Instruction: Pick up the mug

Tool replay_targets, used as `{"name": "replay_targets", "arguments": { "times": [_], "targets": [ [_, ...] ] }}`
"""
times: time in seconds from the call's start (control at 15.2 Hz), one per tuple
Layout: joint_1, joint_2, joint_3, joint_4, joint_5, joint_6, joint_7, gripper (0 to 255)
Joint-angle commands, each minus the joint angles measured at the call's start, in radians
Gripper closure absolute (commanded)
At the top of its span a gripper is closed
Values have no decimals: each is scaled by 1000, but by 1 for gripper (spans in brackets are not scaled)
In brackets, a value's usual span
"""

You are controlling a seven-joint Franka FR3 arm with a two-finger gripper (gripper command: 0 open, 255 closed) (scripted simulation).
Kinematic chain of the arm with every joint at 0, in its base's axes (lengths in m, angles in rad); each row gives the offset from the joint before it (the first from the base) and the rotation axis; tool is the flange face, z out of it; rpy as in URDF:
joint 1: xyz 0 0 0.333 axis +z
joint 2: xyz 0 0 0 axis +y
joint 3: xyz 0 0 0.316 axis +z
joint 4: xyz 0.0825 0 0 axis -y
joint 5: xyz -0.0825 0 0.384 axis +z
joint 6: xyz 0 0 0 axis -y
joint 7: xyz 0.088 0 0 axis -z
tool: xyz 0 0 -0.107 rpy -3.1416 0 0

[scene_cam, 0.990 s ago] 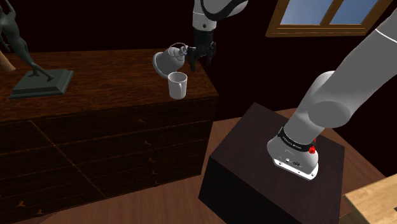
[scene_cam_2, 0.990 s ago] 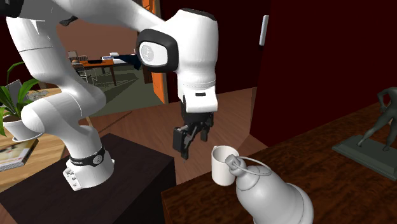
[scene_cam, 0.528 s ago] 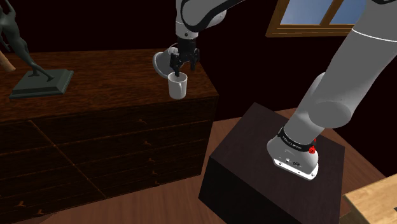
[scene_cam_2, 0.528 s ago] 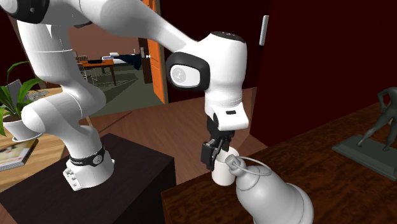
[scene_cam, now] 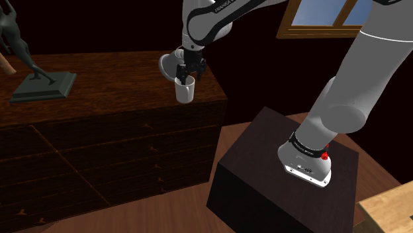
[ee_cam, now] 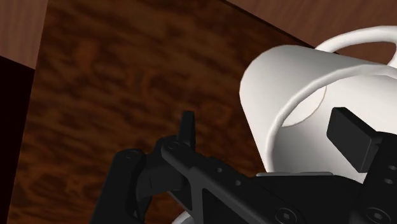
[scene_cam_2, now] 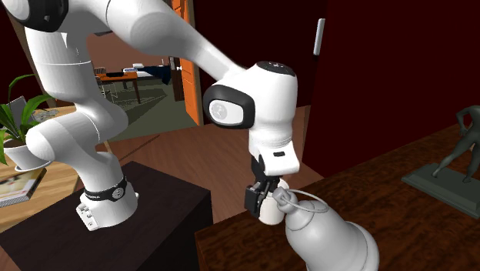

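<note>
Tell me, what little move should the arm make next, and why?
Probably close the pincer. In the wrist view its fingers stand apart astride the wall of the white mug, one inside the cup, the other outside, not yet closed on it. The mug sits on the wooden dresser; squeezing first should let it lift.

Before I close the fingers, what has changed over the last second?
The gripper swung from beside the mug to above it, then came down; it now straddles the rim, open, nothing gripped yet. The mug, bell and statue stayed put.
</note>
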Motion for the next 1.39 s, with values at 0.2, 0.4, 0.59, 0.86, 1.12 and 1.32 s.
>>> {"name": "replay_targets", "arguments": {
  "times": [0.2, 0.4, 0.59, 0.86, 1.12, 1.32],
  "targets": [
    [0, 2, 0, -3, 0, 6, 0, 255],
    [0, 3, 0, -3, 0, 6, 0, 255],
    [0, 3, 0, -1, 0, 5, -1, 255],
    [-1, -26, 0, 21, 0, -46, 1, 255],
    [-1, -52, -1, 46, 1, -98, 3, 255],
    [-2, -69, -1, 67, 1, -136, 4, 255]
  ]
}}
